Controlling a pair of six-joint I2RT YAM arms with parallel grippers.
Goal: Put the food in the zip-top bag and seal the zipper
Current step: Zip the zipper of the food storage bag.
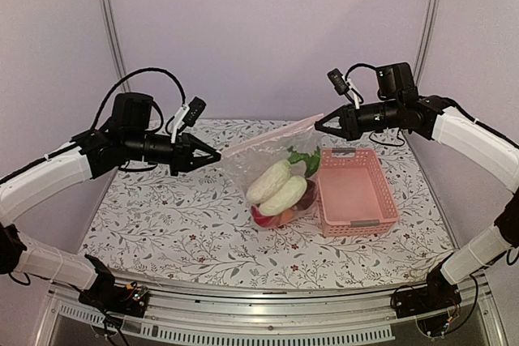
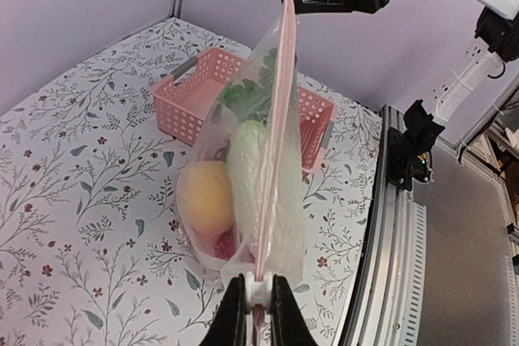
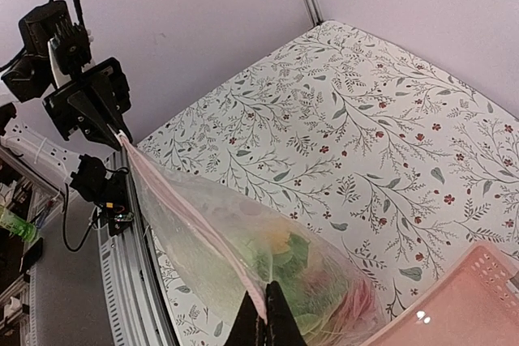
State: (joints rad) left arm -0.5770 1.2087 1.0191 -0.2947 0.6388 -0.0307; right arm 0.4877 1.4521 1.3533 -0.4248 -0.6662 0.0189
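Left gripper (image 2: 258,305) has its two black fingers pinched together on the near end of the zipper (image 2: 272,135), a thin, straight, faintly pinkish clear strip along the mouth of the bag. The right gripper (image 3: 263,313) is likewise clamped tight on the opposite end of that strip, its fingers closed with only the plastic between them. Between the two grips the zipper is stretched taut, running as one slanting line, lower at the left arm and higher at the right. In the wrist views it reads as a single strip with both sides lying together, though its full length is too fine to judge.

Below the strip hangs the zip-top bag (image 1: 276,169), clear, crinkly and see-through, its belly sagging down to the table. The food is inside it: two white oblong pieces (image 1: 269,180) lie side by side on a slant, a green leafy piece (image 1: 304,158) sits above them near the mouth, a yellow-tan round one (image 2: 204,196) shows at the side, and red and dark purple round ones are packed at the bottom.

Just to the right of the bag stands a pink plastic lattice basket (image 1: 388,192); whether the two touch cannot be told. All of it rests on a white table cover printed with grey-green sprigs and small red flowers (image 1: 162,224).
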